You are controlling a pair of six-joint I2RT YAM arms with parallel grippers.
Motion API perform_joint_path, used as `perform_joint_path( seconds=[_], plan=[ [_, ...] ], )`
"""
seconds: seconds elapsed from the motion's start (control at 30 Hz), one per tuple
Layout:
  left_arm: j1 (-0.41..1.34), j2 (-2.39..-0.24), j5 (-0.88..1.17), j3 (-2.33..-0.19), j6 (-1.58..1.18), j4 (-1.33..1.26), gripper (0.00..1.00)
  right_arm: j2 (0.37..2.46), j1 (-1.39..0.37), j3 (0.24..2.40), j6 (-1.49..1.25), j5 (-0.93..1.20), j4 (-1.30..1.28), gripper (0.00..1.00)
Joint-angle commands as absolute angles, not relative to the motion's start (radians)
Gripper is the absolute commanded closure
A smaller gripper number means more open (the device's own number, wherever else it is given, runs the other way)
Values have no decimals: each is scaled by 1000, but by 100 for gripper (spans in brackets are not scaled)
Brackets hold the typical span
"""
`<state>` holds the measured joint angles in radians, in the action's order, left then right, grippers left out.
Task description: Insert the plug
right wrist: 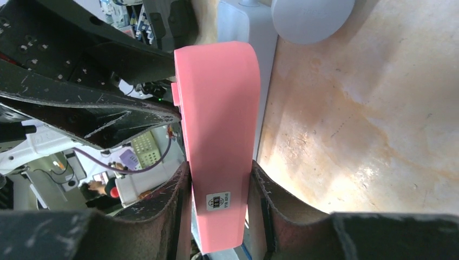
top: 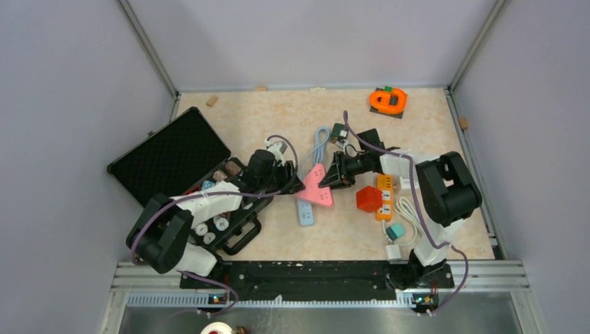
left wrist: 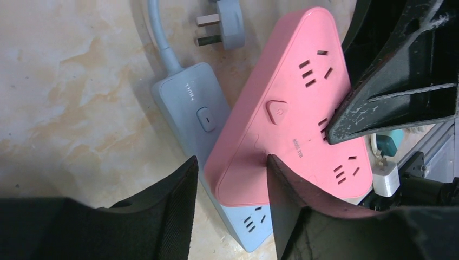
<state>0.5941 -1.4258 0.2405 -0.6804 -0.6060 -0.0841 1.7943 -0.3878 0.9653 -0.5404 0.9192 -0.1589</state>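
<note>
Firmly, right gripper (right wrist: 217,173) clamps pink strip (right wrist: 216,97) — one socket (left wrist: 323,122) half-covered.

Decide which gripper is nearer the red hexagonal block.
Right. The right gripper holds the pink power strip at the side facing the red hexagonal block; the left gripper is at the strip's far side.

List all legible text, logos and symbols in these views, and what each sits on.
Power symbol, no letters: triangular button of the pink triangular power strip.
Dark print beside that button: too small to read.
Embossed brand on the grey-blue power strip: upside down, possibly "BULL", not certain.
White sticker on the pink strip's edge: blurred, unreadable.
Marks on the orange power strip: too small to read.
</note>
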Motion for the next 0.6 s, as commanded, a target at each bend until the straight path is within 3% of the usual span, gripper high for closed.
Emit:
perform_joint_path(
  seconds=[0.0,0.23,0.57],
  plan=[
    [595,-1462,218,-667,-591,-60,53,1832,-399,945,-430,522,-201,66],
    [600,-1445,188,-627,-586,-34,62,1836,-421,940,-422,492,-182,59],
    [636,-1429,101,-602,-574,41,67,1854,-460,949,-428,423,-198,65]
  ],
)
